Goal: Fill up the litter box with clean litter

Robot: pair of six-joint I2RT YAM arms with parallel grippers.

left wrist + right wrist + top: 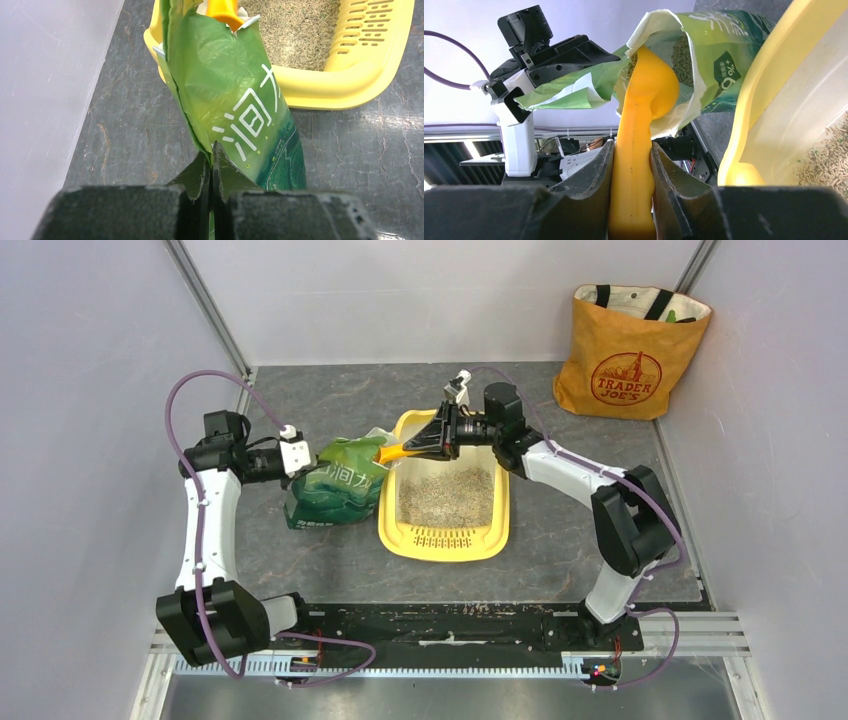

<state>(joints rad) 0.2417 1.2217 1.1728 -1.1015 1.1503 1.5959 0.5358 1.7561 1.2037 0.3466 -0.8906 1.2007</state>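
Dark grey mottled table [600,540], walled on three sides. Orange canvas tote bag [628,350] stands in the far right corner, well apart from everything else.

Yellow rectangular plastic litter box [445,545] sits mid-table with its long axis running away from the arm bases. Rounded corners, wide rim, slotted grate at the near end, pale inner walls.

Crinkly green printed plastic litter bag [335,490] stands just left of the box, its torn-open mouth leaning over the box's far left corner.

Orange-yellow plastic scoop [644,125]: bowl end is inside the bag mouth, handle points back across the box rim. Can't tell whether the bowl is loaded, since only its back shows.

Left gripper [211,160]: jaws pinched together on the bag's side edge, holding it upright. Right gripper [631,155]: jaws clamped on the scoop handle, one finger on each side.

Grey-beige granular litter [447,497] covers the box floor in a thin, fairly even layer from mid-box up to the grate. Greener pellets show inside the bag mouth.
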